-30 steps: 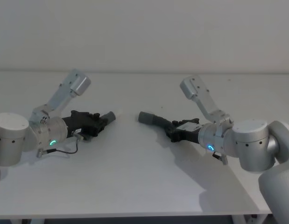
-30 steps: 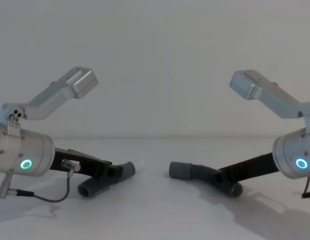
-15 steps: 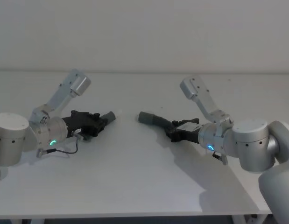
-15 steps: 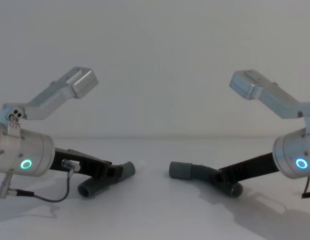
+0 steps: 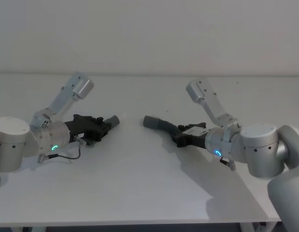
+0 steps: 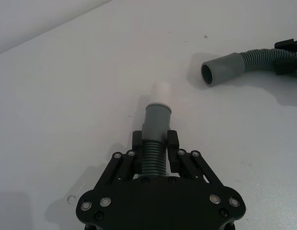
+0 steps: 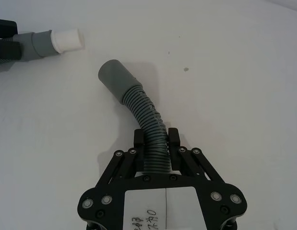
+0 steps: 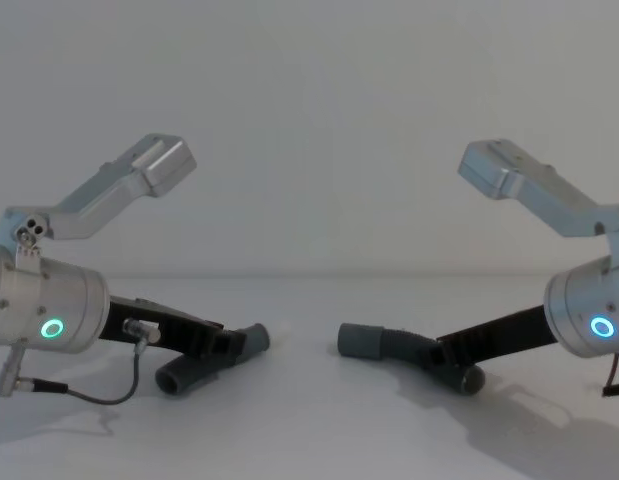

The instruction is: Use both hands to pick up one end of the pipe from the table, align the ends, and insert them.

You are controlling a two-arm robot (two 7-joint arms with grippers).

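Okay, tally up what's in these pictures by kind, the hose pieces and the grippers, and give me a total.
Hose pieces: 2, the left hose piece and the right hose piece
Grippers: 2, the left gripper and the right gripper, each with its jaws shut on its own hose piece
Total: 4

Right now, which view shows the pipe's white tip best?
The right wrist view: the white tip lies side-on, clear of its grey cuff. The left wrist view shows it foreshortened beyond the cuff; the head view, a pale speck; the chest view barely.
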